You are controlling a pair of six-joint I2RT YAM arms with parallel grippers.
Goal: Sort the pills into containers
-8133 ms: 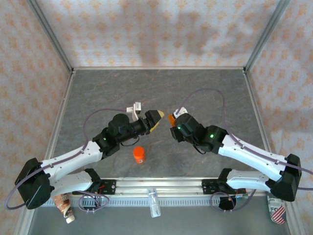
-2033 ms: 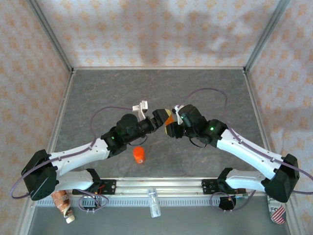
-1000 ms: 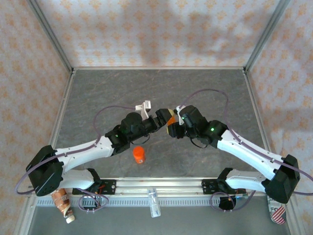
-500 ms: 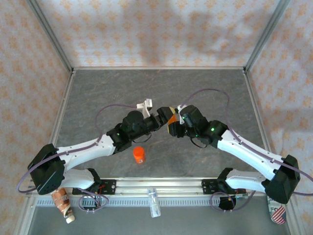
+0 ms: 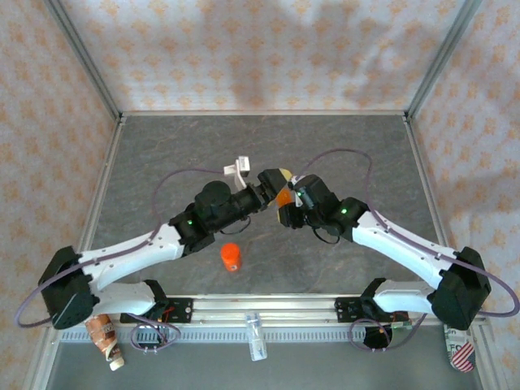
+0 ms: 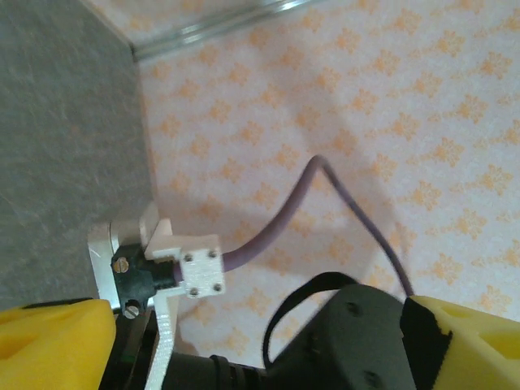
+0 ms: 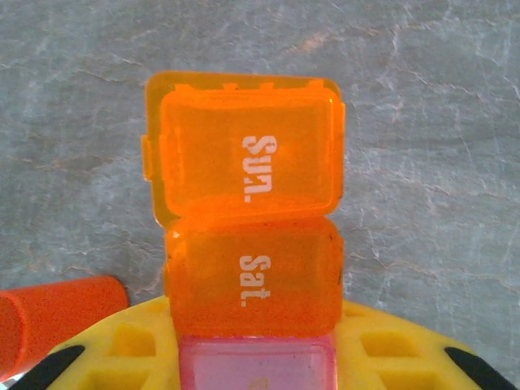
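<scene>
The right gripper [image 7: 256, 361] is clamped on the pink end of the tiny translucent plastic pill box [image 7: 248, 236], holding it near the middle of the grey marbled desk [image 5: 162, 162]. The left gripper [image 5: 273, 182] is just beside the box, with its yellow fingers spread wide and empty. No pill is visible, and the orange cylindrical bottle [image 5: 231, 257] stands apparently capped nearer the bases, so sorting looks barely begun. The right wrist view reads the orange lids as "Sun." and "Sat."; the overhead view shows the box as only an orange speck. The left wrist view confirms nothing sits between that gripper's pads.
</scene>
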